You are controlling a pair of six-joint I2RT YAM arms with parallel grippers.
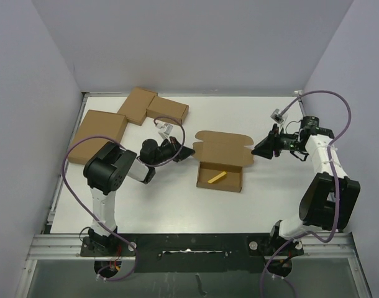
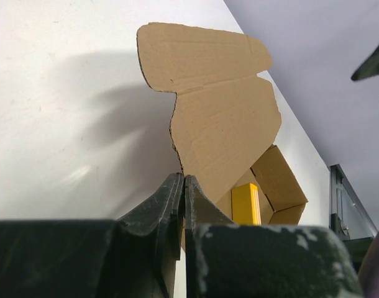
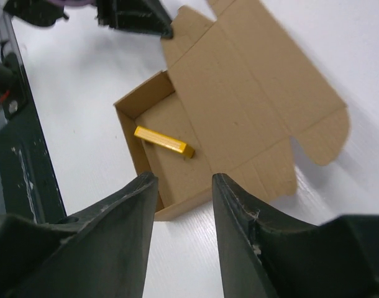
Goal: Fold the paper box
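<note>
The paper box [image 1: 222, 162] lies in the middle of the table, its lid spread flat toward the back and its shallow tray toward the front. A yellow block [image 1: 217, 177] rests in the tray. My left gripper [image 1: 189, 151] is at the lid's left flap. In the left wrist view its jaws [image 2: 184, 185] are pressed together, with the edge of the box [image 2: 223, 124] running down between them. My right gripper [image 1: 258, 149] hovers by the lid's right end. In the right wrist view it [image 3: 182, 186] is open and empty above the box [image 3: 239, 93] and the block [image 3: 163, 141].
A larger flat brown carton [image 1: 101, 129] lies at the back left. Two small brown cartons [image 1: 153, 107] touch at a corner beside it. A black rail [image 1: 196, 242] runs along the near table edge, and walls close in the table on three sides.
</note>
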